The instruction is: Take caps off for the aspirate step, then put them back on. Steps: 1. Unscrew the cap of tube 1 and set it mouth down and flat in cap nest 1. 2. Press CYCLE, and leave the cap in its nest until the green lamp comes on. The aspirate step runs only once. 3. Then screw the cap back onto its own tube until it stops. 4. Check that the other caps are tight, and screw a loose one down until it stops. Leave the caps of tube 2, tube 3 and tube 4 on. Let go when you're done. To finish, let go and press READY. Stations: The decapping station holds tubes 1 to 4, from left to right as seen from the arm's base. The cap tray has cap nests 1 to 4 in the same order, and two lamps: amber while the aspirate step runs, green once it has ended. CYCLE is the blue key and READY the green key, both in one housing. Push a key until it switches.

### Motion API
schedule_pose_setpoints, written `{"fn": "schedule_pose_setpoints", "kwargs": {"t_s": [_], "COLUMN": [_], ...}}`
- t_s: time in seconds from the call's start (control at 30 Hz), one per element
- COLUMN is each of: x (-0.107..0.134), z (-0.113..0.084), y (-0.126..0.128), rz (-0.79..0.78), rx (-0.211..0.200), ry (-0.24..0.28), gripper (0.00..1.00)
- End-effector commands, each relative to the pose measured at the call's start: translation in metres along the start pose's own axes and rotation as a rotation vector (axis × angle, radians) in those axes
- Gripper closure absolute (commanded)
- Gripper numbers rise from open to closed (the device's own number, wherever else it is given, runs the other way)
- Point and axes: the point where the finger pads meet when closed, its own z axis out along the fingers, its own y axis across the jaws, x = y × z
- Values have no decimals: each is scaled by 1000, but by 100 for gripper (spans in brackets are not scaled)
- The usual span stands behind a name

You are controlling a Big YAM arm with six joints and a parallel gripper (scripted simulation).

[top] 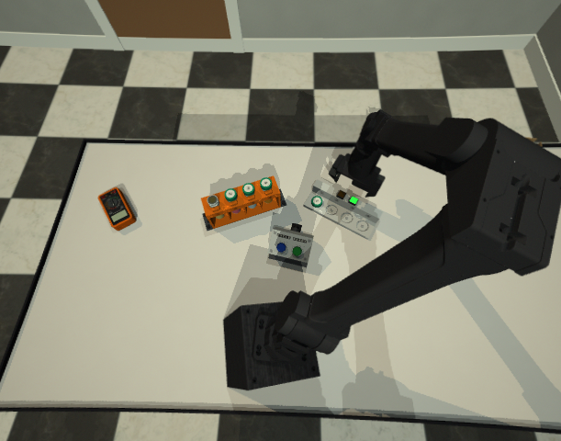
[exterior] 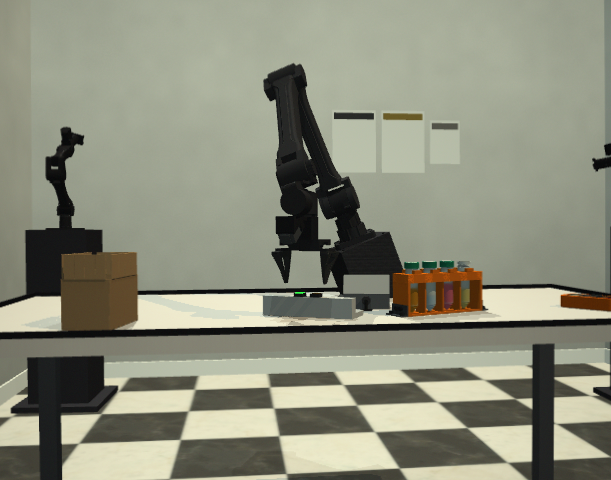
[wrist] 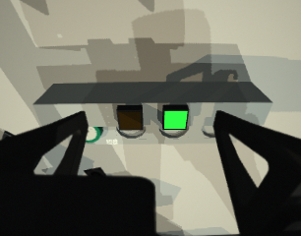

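Jaws (exterior: 303, 282) spread above the cap tray (top: 313, 209) (exterior: 309, 305) (wrist: 155, 137); a cardboard box (exterior: 99, 291) (lidded, brown) stands at left in the exterior view.

On the worktop (top: 166, 303) (exterior: 202, 338), the decapping station (top: 242, 209) (exterior: 438, 291) is standing between a multimeter (top: 117, 209) (exterior: 590, 301) at left and the cap tray (top: 340, 216) (exterior: 309, 305) at right, tube 1's cap (top: 316, 201) (wrist: 92, 135) resting in nest 1. The key housing (top: 290, 244) (exterior: 366, 289) is sitting nearer the arm's base (top: 235, 348) (exterior: 372, 253).
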Motion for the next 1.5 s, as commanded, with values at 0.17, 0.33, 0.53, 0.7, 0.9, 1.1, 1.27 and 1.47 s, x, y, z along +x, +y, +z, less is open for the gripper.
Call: {"fn": "schedule_pose_setpoints", "kwargs": {"t_s": [0.17,0.33,0.53,0.7,0.9,1.1,1.27,1.47], "x": [-11,-11,11,23,44,47,47,58], "z": [-8,-8,-28,-57,-91,-80,-86,-51], "y": [0,0,19,46,78,75,80,75], "rz": [0,0,-7,-1,2,19,2,-6], "rx": [-5,-5,-3,-9,-15,3,-12,3], "ry": [-20,-20,-11,-25,-32,1,-20,10], "gripper": [0,0,53,53,53,53,53,53]}}
